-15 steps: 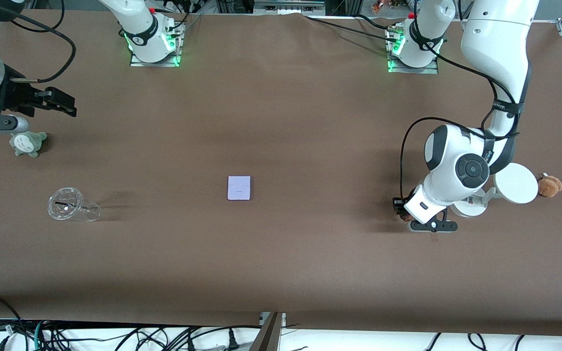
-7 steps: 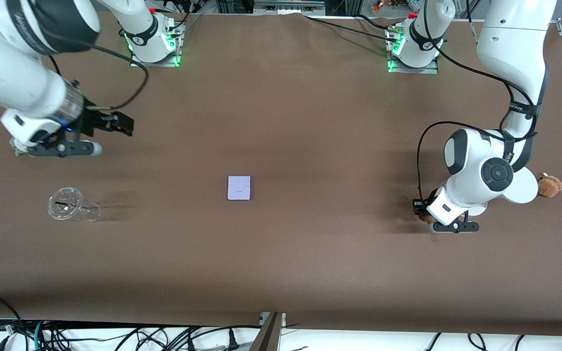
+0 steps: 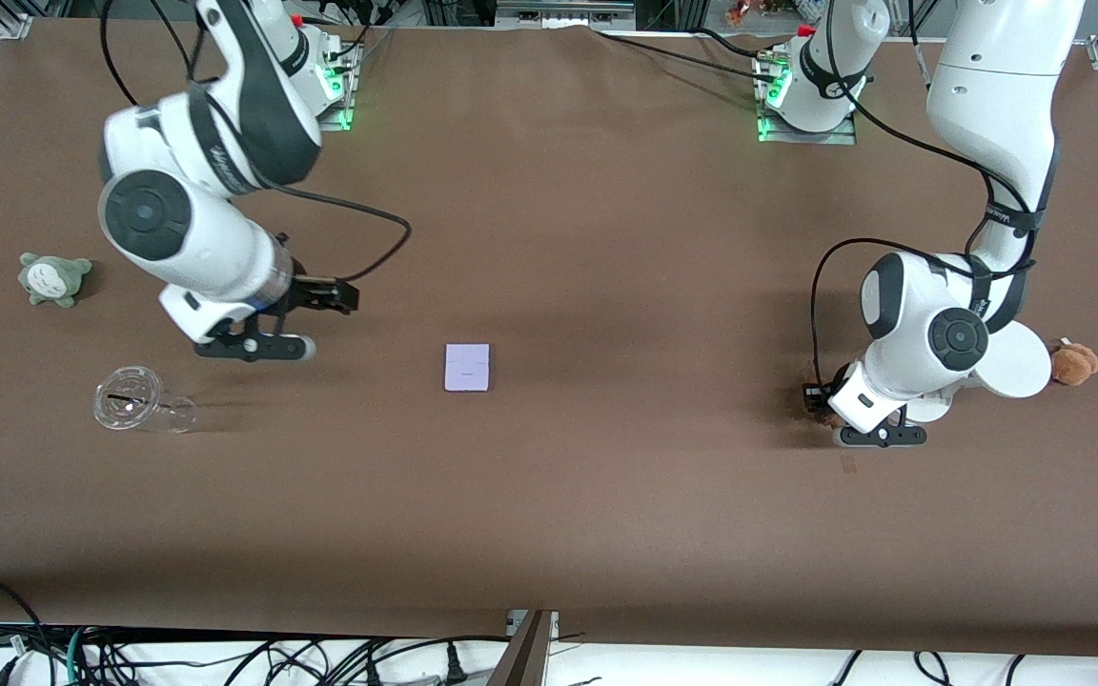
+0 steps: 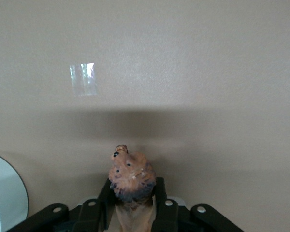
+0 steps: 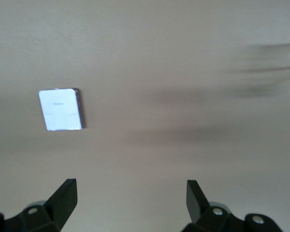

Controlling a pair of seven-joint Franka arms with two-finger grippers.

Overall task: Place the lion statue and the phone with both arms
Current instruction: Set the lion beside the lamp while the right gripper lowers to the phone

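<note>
Gripping lion statue (image 4: 131,176) (wrist view only), left gripper (image 4: 131,205); right gripper (image 5: 130,193) fingers spread, phone (image 5: 61,109) ahead.

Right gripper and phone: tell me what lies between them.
Nothing: in the front view, only bare brown table separates the open right gripper from the phone; the right wrist view shows the same.

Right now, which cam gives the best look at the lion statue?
Left wrist view: the lion statue fills the frame's lower centre, head up, clamped between the left gripper's fingers. The front view shows only a brown speck at that gripper, mostly hidden by the arm. The right wrist view doesn't show it.
</note>
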